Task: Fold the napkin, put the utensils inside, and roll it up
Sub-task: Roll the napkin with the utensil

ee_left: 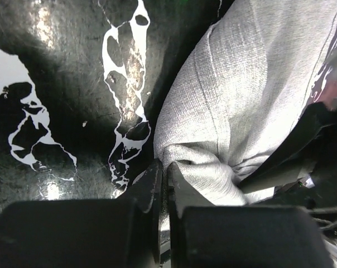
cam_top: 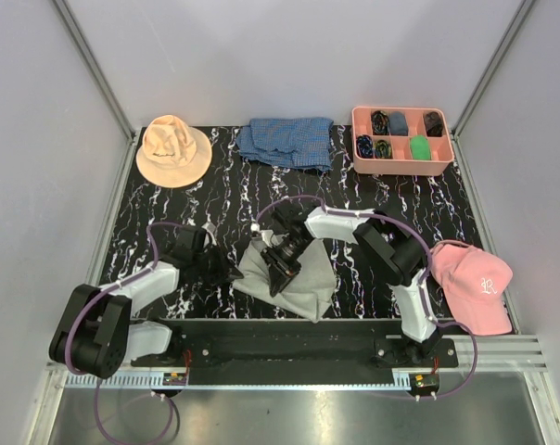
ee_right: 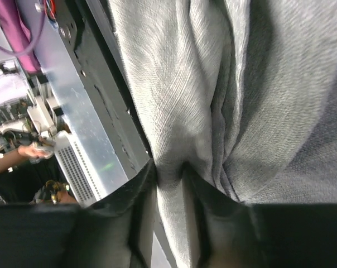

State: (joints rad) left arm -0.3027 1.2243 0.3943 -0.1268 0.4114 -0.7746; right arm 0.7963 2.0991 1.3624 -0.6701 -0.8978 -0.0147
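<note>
Pinching a bunched edge of the large, plain light-grey square cloth napkin (ee_left: 241, 84), the left claw (ee_left: 164, 167) has its jaws pressed together on the fabric; the right claw (ee_right: 168, 170) has a fold of the same cloth between jaws standing slightly apart, and whether they clamp it I cannot tell; the napkin lies rumpled on the black, white-veined tabletop (cam_top: 187, 213), by its near edge; the pink-handled utensils show in no view; folding looks to be the step in hand; next, probably, the held edge wants carrying across and laying flat, corners matched.
</note>
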